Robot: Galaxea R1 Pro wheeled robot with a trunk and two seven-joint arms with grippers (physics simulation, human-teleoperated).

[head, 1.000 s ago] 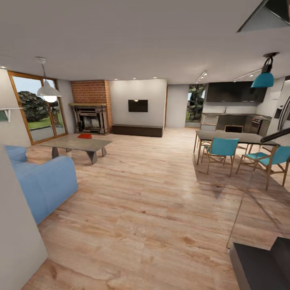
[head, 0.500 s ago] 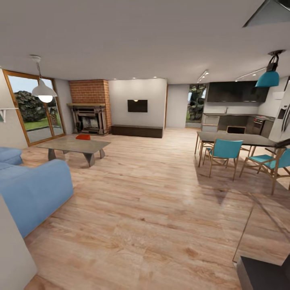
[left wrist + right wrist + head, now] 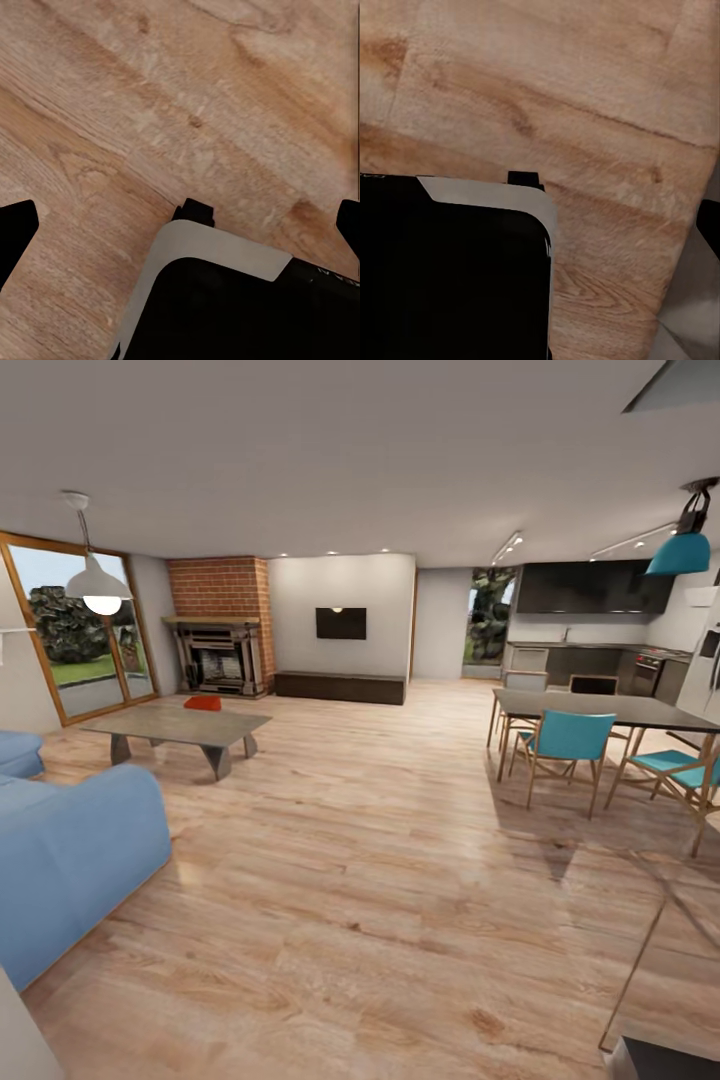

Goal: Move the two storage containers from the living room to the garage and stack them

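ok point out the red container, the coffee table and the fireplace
red container (image 3: 202, 702), head view, its orange-red side wall
coffee table (image 3: 150, 721), head view, bare part of its top
fireplace (image 3: 221, 657), head view, its dark firebox opening

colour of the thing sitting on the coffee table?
Orange-red: the storage container on the coffee table, best in the head view.

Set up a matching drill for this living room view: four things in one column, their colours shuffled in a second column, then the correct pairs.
Things:
1. shallow rectangular storage container on the low grey coffee table
2. padded fabric sofa
3. cone-shaped pendant lamp by the glass doors
4. plank floor

Colours:
A. light wood
B. white
C. orange-red
D. blue

Pairs: 1-C, 2-D, 3-B, 4-A
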